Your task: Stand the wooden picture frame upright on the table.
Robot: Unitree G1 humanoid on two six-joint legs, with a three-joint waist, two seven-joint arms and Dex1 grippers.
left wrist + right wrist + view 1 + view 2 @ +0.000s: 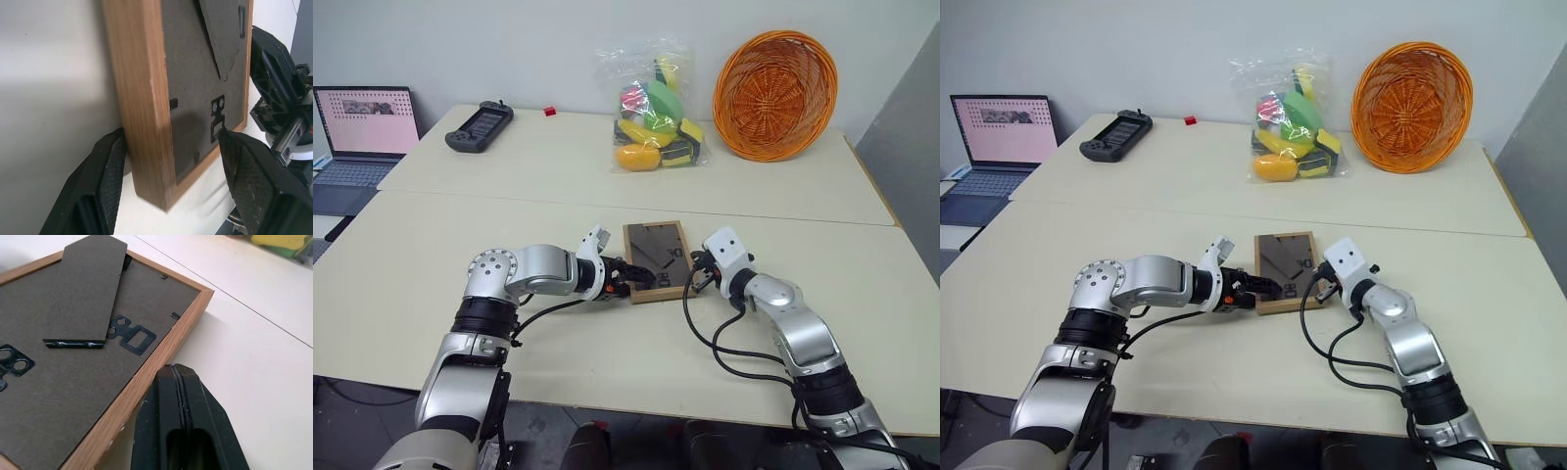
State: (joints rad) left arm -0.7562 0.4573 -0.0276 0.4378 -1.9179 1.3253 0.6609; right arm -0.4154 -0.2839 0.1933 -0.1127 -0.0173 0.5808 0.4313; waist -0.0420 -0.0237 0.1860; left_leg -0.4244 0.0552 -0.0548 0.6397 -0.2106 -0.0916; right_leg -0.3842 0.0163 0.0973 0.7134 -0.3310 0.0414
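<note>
The wooden picture frame (656,257) lies flat on the table (460,245), dark back board up, with its fold-out stand (88,293) resting against the back. My left gripper (628,277) is open at the frame's near left corner. That corner sits between its fingers (110,171): one lies against the outer wooden side, the other is by the near rail. My right gripper (697,266) is shut, and its joined fingertips (178,377) rest at the frame's right wooden edge.
On the farther adjoining table stand a clear bag of colourful toys (651,117), an orange wicker basket (775,93), a black handheld controller (480,125) and a small red block (549,111). An open laptop (362,132) sits at far left.
</note>
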